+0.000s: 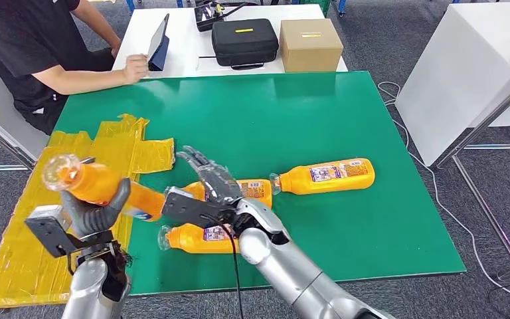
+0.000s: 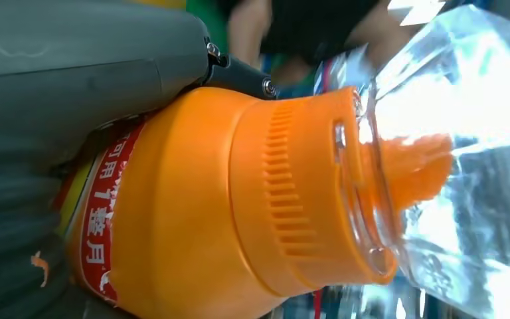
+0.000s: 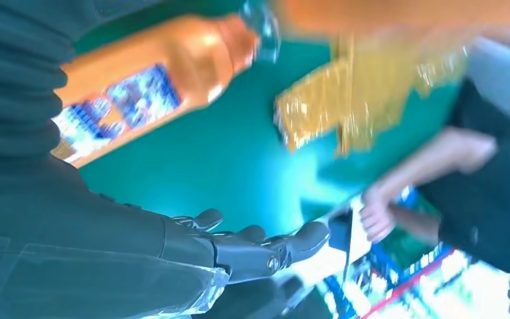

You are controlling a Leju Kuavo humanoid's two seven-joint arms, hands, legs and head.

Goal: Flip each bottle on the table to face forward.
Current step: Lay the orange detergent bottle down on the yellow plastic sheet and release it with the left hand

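My left hand [image 1: 96, 209] grips an orange bottle [image 1: 99, 186] and holds it up over the table's front left, its clear cap toward the left. In the left wrist view that bottle [image 2: 239, 199] sits close against the hand [image 2: 60, 100]. Three more orange bottles lie on the green table [image 1: 305, 113]: one at the right [image 1: 325, 176], one in the middle [image 1: 255, 191] partly behind my right hand, one near the front [image 1: 196, 238]. My right hand [image 1: 212, 179] hovers open above the middle bottle, fingers spread. The right wrist view shows its fingers [image 3: 265, 249] and a blurred bottle [image 3: 153, 86].
Yellow tape [image 1: 106, 153] covers the table's left edge. A person [image 1: 33, 46] sits at the far left, a hand near a tablet [image 1: 158, 41] on the white table behind. A black case [image 1: 244, 41] and a cardboard box [image 1: 310, 44] stand there too.
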